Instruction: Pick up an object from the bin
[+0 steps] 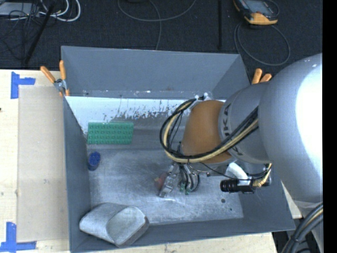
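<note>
While the pincer [171, 186] hangs low over the bin [131, 78] floor, open or closed I cannot tell, a small reddish-brown thing [159, 180] lies just beside it, view-left; green block [109, 133] and blue cap [93, 161] lie well beyond.

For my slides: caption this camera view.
Gripper low in the bin beside a small reddish thing; green plate, blue cap, grey metal-looking object lie left.

Green studded plate [110, 133] at far left, studded face showing. Small blue cylinder [93, 160] near its front-left corner, not touching. Grey metal-looking object [113, 224] at near left, well apart from both.
</note>
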You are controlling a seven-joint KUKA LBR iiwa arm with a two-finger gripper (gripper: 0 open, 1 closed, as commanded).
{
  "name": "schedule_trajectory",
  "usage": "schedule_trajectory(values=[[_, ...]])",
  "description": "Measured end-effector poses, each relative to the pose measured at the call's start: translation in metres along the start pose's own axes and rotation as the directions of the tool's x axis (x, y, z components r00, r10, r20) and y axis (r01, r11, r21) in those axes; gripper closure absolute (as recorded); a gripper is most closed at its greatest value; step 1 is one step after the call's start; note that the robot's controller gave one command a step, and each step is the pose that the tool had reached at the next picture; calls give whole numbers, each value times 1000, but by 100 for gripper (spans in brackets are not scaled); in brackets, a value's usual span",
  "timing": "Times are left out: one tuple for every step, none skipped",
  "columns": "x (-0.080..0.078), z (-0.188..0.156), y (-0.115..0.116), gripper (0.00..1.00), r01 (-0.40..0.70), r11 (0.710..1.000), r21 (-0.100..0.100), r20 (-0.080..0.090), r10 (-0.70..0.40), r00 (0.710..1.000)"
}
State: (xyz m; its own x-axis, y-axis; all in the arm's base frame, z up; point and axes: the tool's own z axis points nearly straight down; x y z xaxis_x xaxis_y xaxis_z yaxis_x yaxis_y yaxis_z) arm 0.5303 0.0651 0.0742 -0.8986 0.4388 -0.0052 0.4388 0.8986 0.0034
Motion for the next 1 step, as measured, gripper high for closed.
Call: schedule_trajectory(values=[[4,-121,10,100,69,998,-1,0,-69,998]])
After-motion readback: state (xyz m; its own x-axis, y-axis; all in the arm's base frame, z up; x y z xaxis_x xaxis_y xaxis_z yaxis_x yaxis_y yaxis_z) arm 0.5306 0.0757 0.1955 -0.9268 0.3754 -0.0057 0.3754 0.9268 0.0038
